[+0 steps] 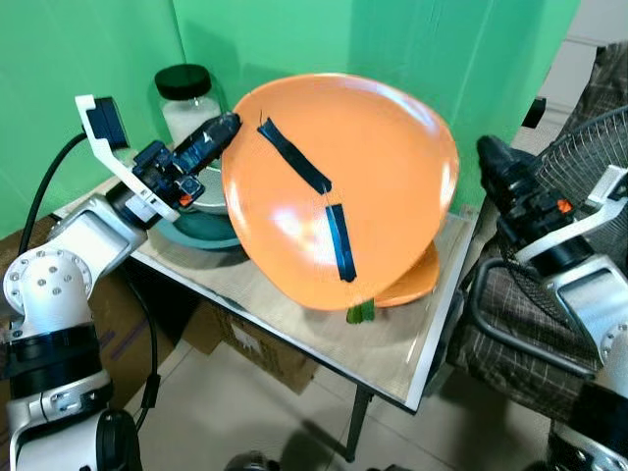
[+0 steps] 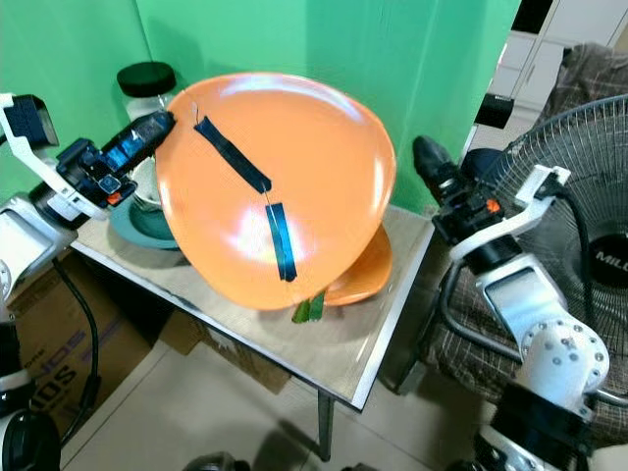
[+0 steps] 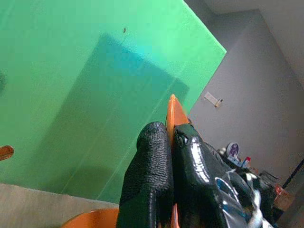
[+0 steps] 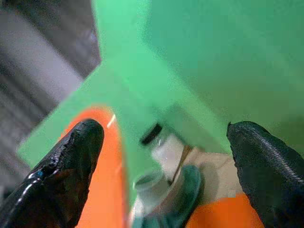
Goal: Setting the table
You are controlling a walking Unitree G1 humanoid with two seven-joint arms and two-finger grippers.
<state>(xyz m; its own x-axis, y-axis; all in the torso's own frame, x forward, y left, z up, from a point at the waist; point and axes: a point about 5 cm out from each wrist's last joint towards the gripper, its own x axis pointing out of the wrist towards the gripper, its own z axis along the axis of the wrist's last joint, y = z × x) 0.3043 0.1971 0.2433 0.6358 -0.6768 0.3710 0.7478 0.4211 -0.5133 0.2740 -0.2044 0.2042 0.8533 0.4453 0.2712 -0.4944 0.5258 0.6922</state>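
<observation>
Basically, the left claw (image 1: 231,125) was pinched shut on the rim of the big orange plate (image 1: 343,186), fingers (image 3: 156,180) clamped either side of the thin edge in the left wrist view. An edge grip left the plate hanging steeply tilted, underside toward the head camera, lifted clear above the table (image 1: 392,343) instead of lying flat. Two black tape strips (image 1: 294,157) ran across the underside; purpose unclear. A second orange plate (image 1: 417,283) lay flat on the table under the raised one, toward the right edge, so my read was that the top plate was being peeled off a stack to be laid at its own place. Something small and green (image 1: 360,312) sat at the front edge just below the raised rim; couldn't tell what. Near the back left corner were a teal plate (image 1: 201,231) with a pale bowl on it and a jar with a black lid (image 1: 186,93) behind, which probably left the middle as the free spot. The right claw (image 4: 166,156) was spread wide and held nothing, hovering off the right edge of the table and aimed at the plate, likely staged to steady or take the far rim. A fan (image 1: 579,157) stood to the right.
</observation>
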